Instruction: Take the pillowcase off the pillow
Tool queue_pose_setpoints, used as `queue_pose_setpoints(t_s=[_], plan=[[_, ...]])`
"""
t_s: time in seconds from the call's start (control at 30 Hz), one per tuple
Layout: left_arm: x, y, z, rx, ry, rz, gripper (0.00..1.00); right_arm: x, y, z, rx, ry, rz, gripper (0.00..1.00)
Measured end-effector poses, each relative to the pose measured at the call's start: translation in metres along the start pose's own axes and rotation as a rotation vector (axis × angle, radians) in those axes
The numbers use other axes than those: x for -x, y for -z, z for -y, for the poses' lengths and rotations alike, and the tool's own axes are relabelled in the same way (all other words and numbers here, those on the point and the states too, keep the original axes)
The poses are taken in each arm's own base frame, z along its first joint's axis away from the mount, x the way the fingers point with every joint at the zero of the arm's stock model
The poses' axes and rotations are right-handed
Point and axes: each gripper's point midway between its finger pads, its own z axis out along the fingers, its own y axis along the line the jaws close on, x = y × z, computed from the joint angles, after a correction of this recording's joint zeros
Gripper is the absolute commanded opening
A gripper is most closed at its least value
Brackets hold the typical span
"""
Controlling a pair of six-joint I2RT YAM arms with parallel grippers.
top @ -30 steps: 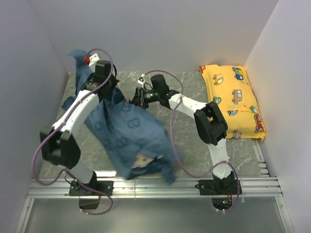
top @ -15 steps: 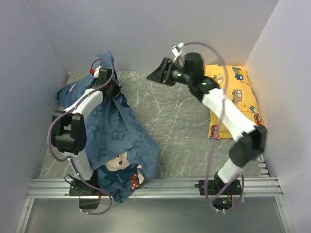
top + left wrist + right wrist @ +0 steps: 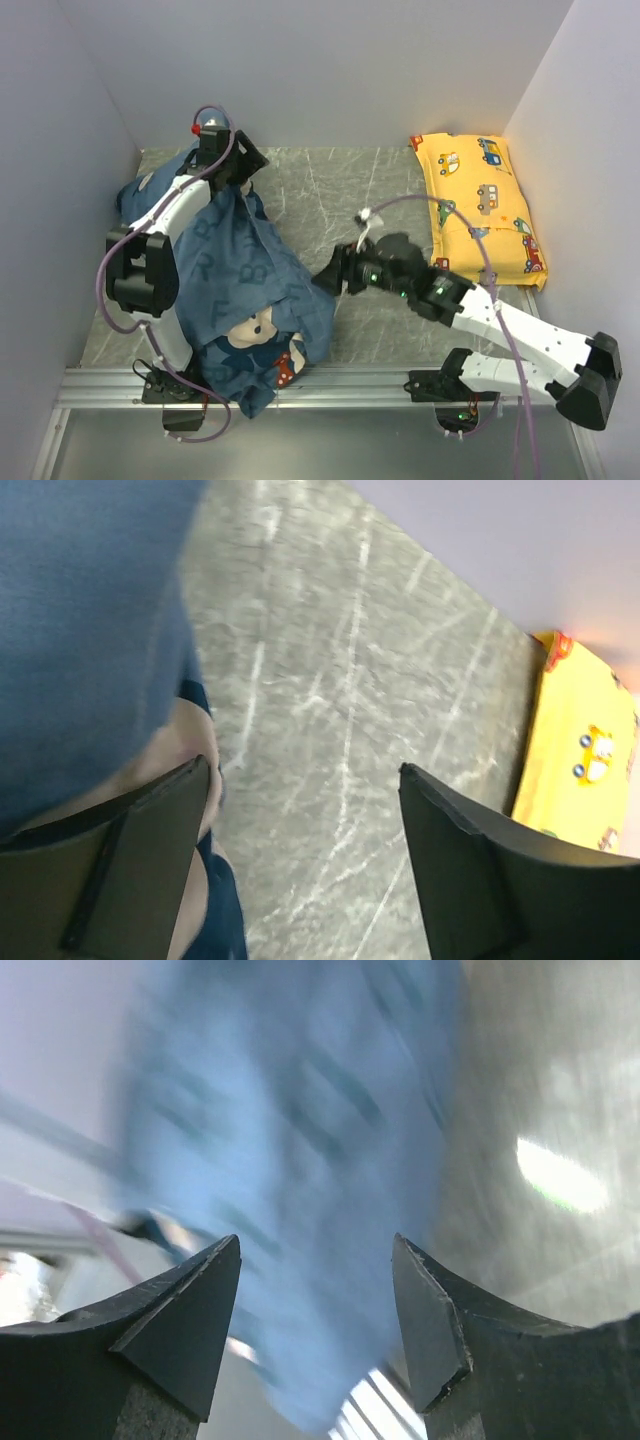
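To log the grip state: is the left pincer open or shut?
Open. The left pincer shows its fingers wide apart, with only table between them; the pillowcase lies beside one finger.

Table layout, left to right

Pillowcase [image 3: 250, 285] heaped on the left half of the table [image 3: 340, 205], beneath the left arm [image 3: 180, 205], near end overhanging the front rail [image 3: 380, 385]. Left gripper [image 3: 305, 780] at its far end. Right gripper [image 3: 326, 277] just beside its right edge. Small pillow [image 3: 480, 205] along the right wall, well apart.
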Motion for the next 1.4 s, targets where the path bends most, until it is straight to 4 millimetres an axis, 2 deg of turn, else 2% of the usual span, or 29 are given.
queue_pose_setpoints(t_s=[0.1, 0.17, 0.3, 0.33, 0.4, 0.43, 0.5, 0.53, 0.63, 0.77, 0.8, 0.9, 1.0, 1.13, 1.27, 1.4], plan=[[0.009, 0.012, 0.016, -0.046, -0.035, 0.005, 0.86, -0.059, -0.008, 0.021, -0.07, -0.004, -0.103, 0.7], [0.021, 0.026, 0.031, -0.081, -0.06, 0.027, 0.86, -0.081, -0.01, 0.016, -0.07, 0.018, -0.14, 0.72], [0.045, 0.068, 0.061, -0.165, -0.103, 0.091, 0.87, -0.091, -0.013, -0.004, -0.034, 0.029, -0.111, 0.73], [0.05, 0.079, 0.068, -0.189, -0.114, 0.104, 0.87, -0.091, -0.014, -0.006, -0.029, 0.022, -0.098, 0.71], [0.057, 0.099, 0.079, -0.228, -0.133, 0.126, 0.87, -0.091, -0.018, -0.002, -0.043, 0.013, -0.081, 0.6], [0.058, 0.107, 0.084, -0.242, -0.139, 0.134, 0.87, -0.091, -0.02, 0.001, -0.06, 0.014, -0.076, 0.39], [0.058, 0.125, 0.091, -0.272, -0.152, 0.151, 0.86, -0.089, -0.028, 0.009, -0.101, 0.019, -0.075, 0.21], [0.053, 0.134, 0.092, -0.283, -0.156, 0.152, 0.86, -0.085, -0.032, 0.014, -0.124, 0.02, -0.077, 0.12], [0.03, 0.158, 0.087, -0.296, -0.168, 0.137, 0.86, -0.059, -0.044, 0.042, -0.192, -0.021, -0.056, 0.08], [-0.006, 0.183, 0.072, -0.295, -0.186, 0.119, 0.86, -0.006, -0.045, 0.105, -0.355, -0.073, 0.031, 0.06], [-0.016, 0.188, 0.069, -0.298, -0.192, 0.113, 0.87, 0.009, -0.045, 0.118, -0.391, -0.08, 0.049, 0.08], [-0.046, 0.195, 0.059, -0.29, -0.216, 0.084, 0.87, 0.047, -0.05, 0.142, -0.47, -0.078, 0.08, 0.27], [-0.081, 0.193, 0.049, -0.257, -0.25, 0.038, 0.87, 0.07, -0.059, 0.144, -0.489, -0.049, 0.089, 0.39], [-0.114, 0.193, 0.04, -0.185, -0.309, 0.01, 0.87, 0.088, -0.06, 0.147, -0.514, -0.028, 0.098, 0.57], [-0.138, 0.201, 0.035, -0.114, -0.383, 0.023, 0.88, 0.11, -0.053, 0.154, -0.54, -0.033, 0.126, 0.63], [-0.157, 0.212, 0.023, -0.021, -0.472, 0.04, 0.91, 0.138, -0.048, 0.152, -0.54, -0.02, 0.173, 0.69]])
